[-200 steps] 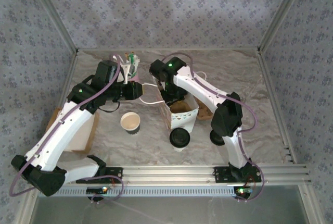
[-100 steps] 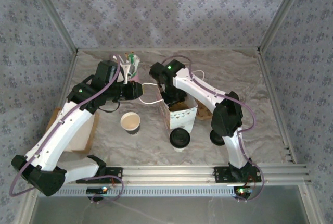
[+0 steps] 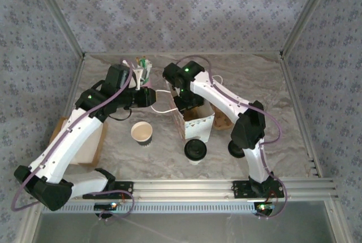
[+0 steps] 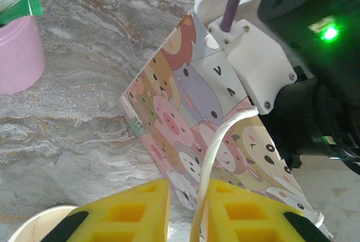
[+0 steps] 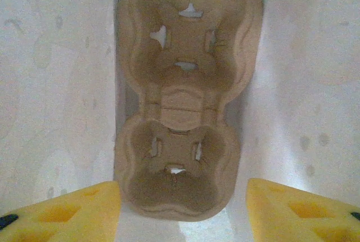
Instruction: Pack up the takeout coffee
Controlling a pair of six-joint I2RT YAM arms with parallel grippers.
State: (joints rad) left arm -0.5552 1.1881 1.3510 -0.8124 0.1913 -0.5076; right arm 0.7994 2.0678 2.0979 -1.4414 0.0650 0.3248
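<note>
Right jaws just opened wide, empty, carrier (image 5: 185,101) lying in bag (image 5: 292,84) | left jaws pinch handle (image 4: 216,140) | I reckon cups (image 3: 141,133) next

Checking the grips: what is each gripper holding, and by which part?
Left gripper: the bag, by its white cord handle. Right gripper: nothing, jaws open above the carrier.

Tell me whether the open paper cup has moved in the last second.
No. The open cup stands where it stood, same gap above the front rail and left of the lidded cup.
</note>
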